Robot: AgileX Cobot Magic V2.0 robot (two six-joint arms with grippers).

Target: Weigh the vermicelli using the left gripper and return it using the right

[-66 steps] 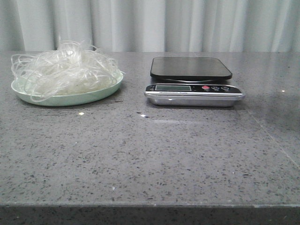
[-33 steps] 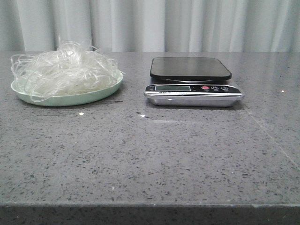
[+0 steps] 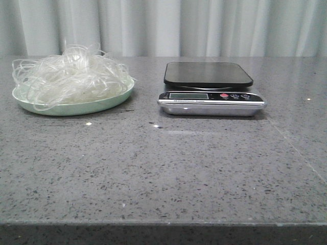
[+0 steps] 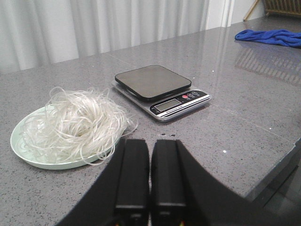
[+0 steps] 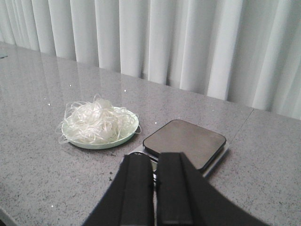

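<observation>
The vermicelli (image 3: 69, 76) is a loose whitish tangle heaped on a pale green plate (image 3: 76, 107) at the table's back left. To its right stands a kitchen scale (image 3: 209, 89) with a bare black platform and a display strip facing front. Neither arm shows in the front view. My left gripper (image 4: 150, 143) is shut and holds nothing; it hangs short of the vermicelli (image 4: 77, 122) and the scale (image 4: 160, 89). My right gripper (image 5: 154, 157) is also shut and holds nothing, set back from the scale (image 5: 186, 141), with the plate of vermicelli (image 5: 96, 123) beyond.
A blue cloth (image 4: 270, 36) lies far off on the grey speckled table (image 3: 163, 168). White curtains (image 3: 163, 25) hang behind the table. The table's front edge (image 3: 163, 223) runs across the near side.
</observation>
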